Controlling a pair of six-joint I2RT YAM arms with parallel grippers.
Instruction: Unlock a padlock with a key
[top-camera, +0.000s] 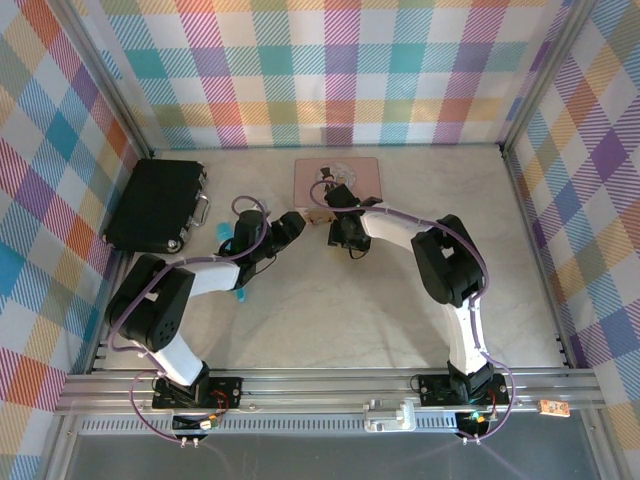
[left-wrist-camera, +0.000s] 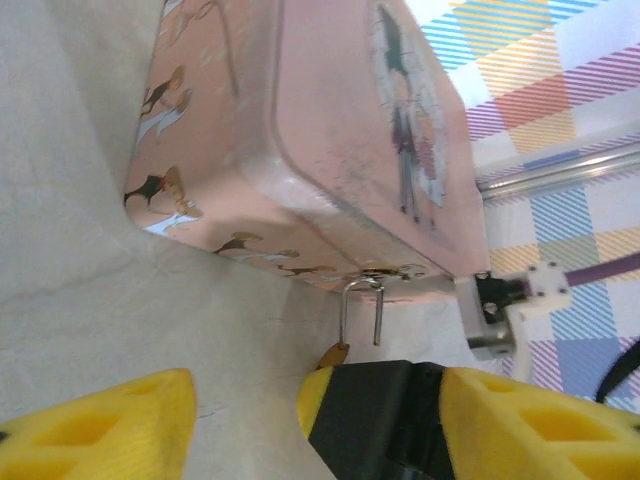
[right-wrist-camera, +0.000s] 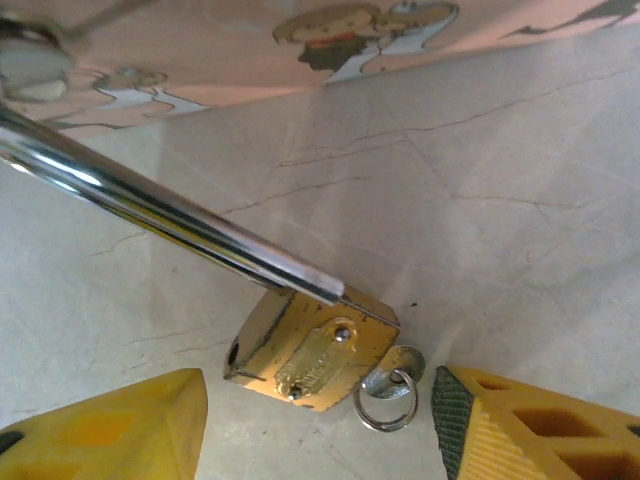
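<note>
The tiny brass padlock (right-wrist-camera: 315, 350) hangs by its silvery shackle (right-wrist-camera: 170, 215) from the hasp of the pink illustrated tin box (left-wrist-camera: 330, 130). One shackle leg (left-wrist-camera: 378, 318) ends free, and the hole (right-wrist-camera: 233, 352) in the body is empty. A small key on a ring (right-wrist-camera: 392, 385) sticks in the lock's underside. My right gripper (right-wrist-camera: 320, 425) is open, straddling the lock body, with its right finger (right-wrist-camera: 520, 430) close to the key. My left gripper (left-wrist-camera: 245, 405) is open just below the shackle, and my right gripper's finger (left-wrist-camera: 380, 415) hides most of the brass body (left-wrist-camera: 336, 352). From above, both grippers (top-camera: 298, 226) (top-camera: 335, 222) meet at the padlock (top-camera: 320, 214).
A black case (top-camera: 158, 205) lies at the back left of the marble table (top-camera: 330, 310). The pink box (top-camera: 337, 178) sits against the back, near the checkered wall (top-camera: 330, 70). Small teal bits (top-camera: 225, 232) lie under the left arm.
</note>
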